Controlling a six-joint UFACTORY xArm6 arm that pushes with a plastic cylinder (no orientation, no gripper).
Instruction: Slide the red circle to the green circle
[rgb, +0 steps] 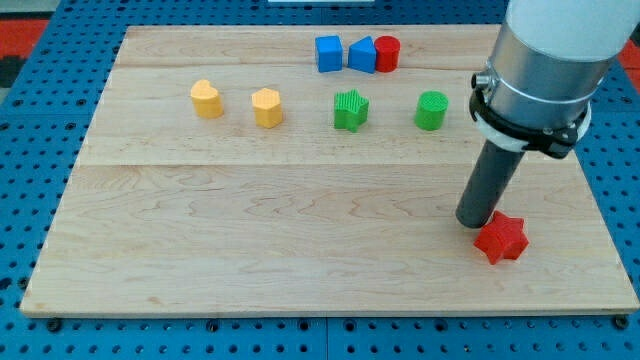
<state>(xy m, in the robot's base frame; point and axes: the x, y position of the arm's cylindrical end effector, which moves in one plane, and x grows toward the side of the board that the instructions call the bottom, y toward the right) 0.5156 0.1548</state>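
The red circle (388, 52) stands at the view's top, touching the right side of a blue triangle (362, 54). The green circle (431, 110) stands below and to the right of it, a short gap apart. My tip (475, 222) rests on the board at the view's lower right, far below both circles. It stands right next to the upper left of a red star (501, 238).
A blue cube (328, 53) sits left of the blue triangle. A green star (351, 110) stands left of the green circle. Two yellow blocks (206, 99) (267, 107) stand further left. The wooden board (300, 230) lies on a blue pegboard.
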